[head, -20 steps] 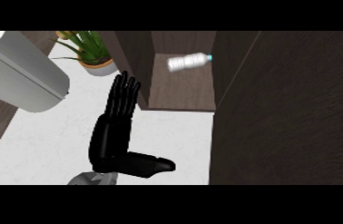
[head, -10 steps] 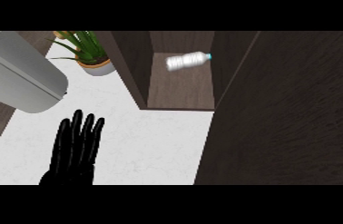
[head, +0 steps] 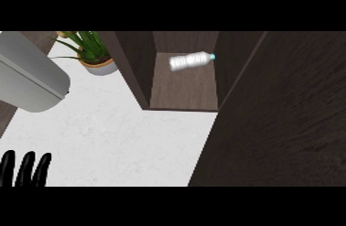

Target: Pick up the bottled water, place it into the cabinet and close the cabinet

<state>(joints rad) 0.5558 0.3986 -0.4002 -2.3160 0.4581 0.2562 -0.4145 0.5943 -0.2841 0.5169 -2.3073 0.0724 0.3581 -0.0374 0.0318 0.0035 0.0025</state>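
Note:
The bottled water (head: 191, 61), clear with a teal cap, lies on its side at the back of the dark wooden cabinet's (head: 135, 69) open compartment. The cabinet's door (head: 283, 115) stands open and fills the right side of the head view. Only the straight fingertips of my left hand (head: 24, 169) show, at the lower left edge over the white counter (head: 128, 138), far from the bottle and holding nothing. My right hand is out of view.
A potted green plant (head: 91, 53) stands on the counter just left of the cabinet. A large rounded grey appliance (head: 30, 81) occupies the upper left.
My left hand has dropped down and to the left, from the middle of the counter to the lower edge where only fingertips show. The bottle has stayed in the cabinet.

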